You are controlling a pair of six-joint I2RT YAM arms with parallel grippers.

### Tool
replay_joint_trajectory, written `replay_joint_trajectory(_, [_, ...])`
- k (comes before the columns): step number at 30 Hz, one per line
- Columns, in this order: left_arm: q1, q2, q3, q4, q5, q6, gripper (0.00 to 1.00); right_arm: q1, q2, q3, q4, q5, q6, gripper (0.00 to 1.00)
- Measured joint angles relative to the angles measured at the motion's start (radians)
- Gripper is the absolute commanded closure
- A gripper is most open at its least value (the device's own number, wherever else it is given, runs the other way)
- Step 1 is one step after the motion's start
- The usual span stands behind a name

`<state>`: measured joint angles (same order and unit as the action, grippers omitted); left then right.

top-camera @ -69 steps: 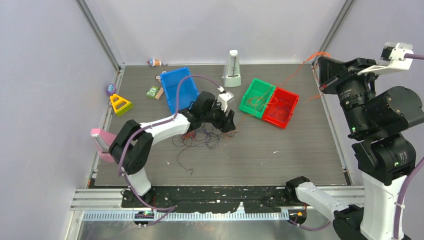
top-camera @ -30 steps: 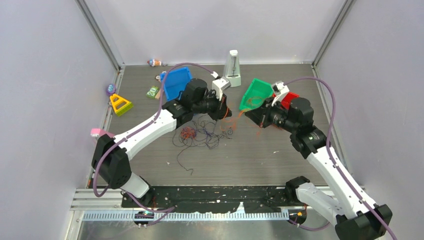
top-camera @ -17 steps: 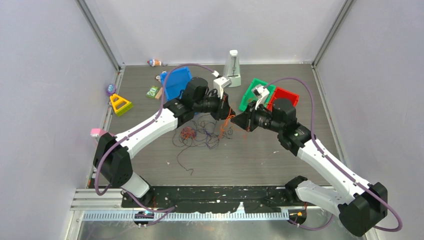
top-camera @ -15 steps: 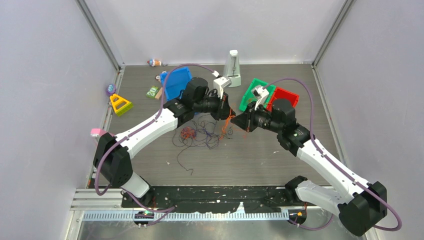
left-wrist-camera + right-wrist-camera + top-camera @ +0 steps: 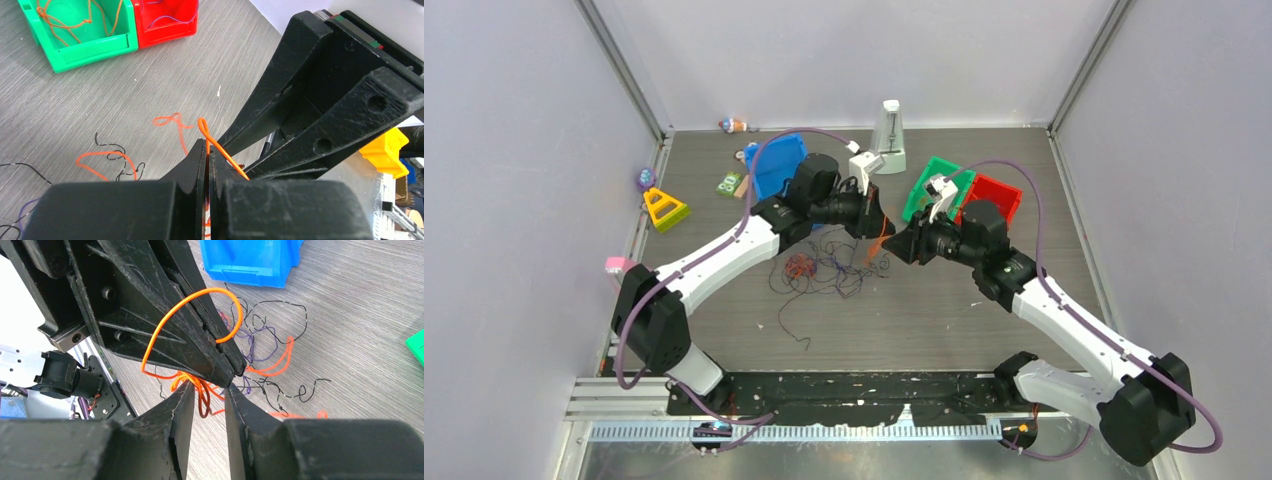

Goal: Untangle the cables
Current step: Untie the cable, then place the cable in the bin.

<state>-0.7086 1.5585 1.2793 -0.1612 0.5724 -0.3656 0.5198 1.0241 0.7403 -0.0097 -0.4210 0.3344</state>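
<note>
The cables (image 5: 829,268) lie as a loose tangle of orange, red and dark strands mid-table. My left gripper (image 5: 872,222) hangs high above the tangle's right side. In the left wrist view it (image 5: 206,146) is shut on an orange cable (image 5: 202,125), which loops up out of its tips. My right gripper (image 5: 902,246) faces it tip to tip. In the right wrist view its jaws (image 5: 209,388) stand open just below the left gripper's tips, with nothing gripped. The orange loop (image 5: 240,315) arches over the left fingers (image 5: 220,352). More strands (image 5: 270,340) lie on the table behind.
A green bin (image 5: 932,185) holding orange strands and a red bin (image 5: 996,192) stand behind the right arm. A blue bin (image 5: 776,165) sits behind the left arm. A white metronome-shaped object (image 5: 888,137), a yellow triangle (image 5: 665,208) and small toys stand along the back and left edges.
My right arm came down from high on the right to the table's middle, meeting the left gripper, and its jaws have opened. The left gripper has lifted with the orange cable pinched.
</note>
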Motion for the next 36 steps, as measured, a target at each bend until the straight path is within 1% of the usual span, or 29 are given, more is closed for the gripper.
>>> replay_joint_trajectory(4, [0.01, 0.014, 0.002, 0.005, 0.015, -0.027, 1.0, 0.003, 0.016, 0.0, 0.015, 0.0, -0.007, 0.62])
replay_joint_trajectory(9, [0.019, 0.05, 0.007, 0.014, 0.028, -0.068, 1.0, 0.006, 0.042, -0.006, 0.023, 0.003, -0.011, 0.56])
replay_joint_trajectory(22, [0.019, 0.056, 0.007, 0.071, 0.051, -0.178, 1.0, 0.034, 0.088, -0.022, 0.087, 0.013, -0.016, 0.56])
replay_joint_trajectory(23, [0.019, 0.056, 0.007, 0.076, 0.053, -0.185, 1.0, 0.035, 0.089, -0.026, 0.096, 0.016, -0.016, 0.58])
replay_joint_trajectory(24, [0.019, 0.056, 0.006, 0.083, 0.055, -0.194, 1.0, 0.037, 0.089, -0.031, 0.106, 0.016, -0.016, 0.66])
replay_joint_trajectory(25, [0.019, 0.056, 0.006, 0.092, 0.058, -0.203, 1.0, 0.039, 0.089, -0.035, 0.116, 0.019, -0.016, 0.71])
replay_joint_trajectory(26, [0.019, 0.057, 0.005, 0.098, 0.061, -0.209, 1.0, 0.04, 0.089, -0.04, 0.125, 0.025, -0.018, 0.86])
replay_joint_trajectory(27, [0.02, 0.056, 0.004, 0.101, 0.068, -0.215, 1.0, 0.039, 0.089, -0.047, 0.134, 0.036, -0.015, 0.9])
replay_joint_trajectory(28, [0.021, 0.056, 0.003, 0.105, 0.069, -0.22, 1.0, 0.037, 0.089, -0.053, 0.141, 0.046, -0.018, 0.93])
replay_joint_trajectory(32, [0.026, 0.057, -0.002, 0.116, 0.069, -0.236, 0.99, 0.043, 0.087, -0.067, 0.162, 0.045, -0.011, 0.95])
replay_joint_trajectory(33, [0.026, 0.057, -0.002, 0.123, 0.069, -0.237, 0.95, 0.045, 0.087, -0.068, 0.166, 0.045, -0.011, 0.95])
replay_joint_trajectory(34, [0.026, 0.057, -0.003, 0.127, 0.07, -0.238, 0.89, 0.048, 0.082, -0.07, 0.169, 0.046, -0.011, 0.95])
replay_joint_trajectory(35, [0.026, 0.057, -0.005, 0.129, 0.072, -0.238, 0.79, 0.048, 0.076, -0.072, 0.169, 0.046, -0.011, 0.95])
replay_joint_trajectory(36, [0.026, 0.057, -0.008, 0.133, 0.074, -0.238, 0.67, 0.048, 0.065, -0.076, 0.167, 0.05, -0.012, 0.95])
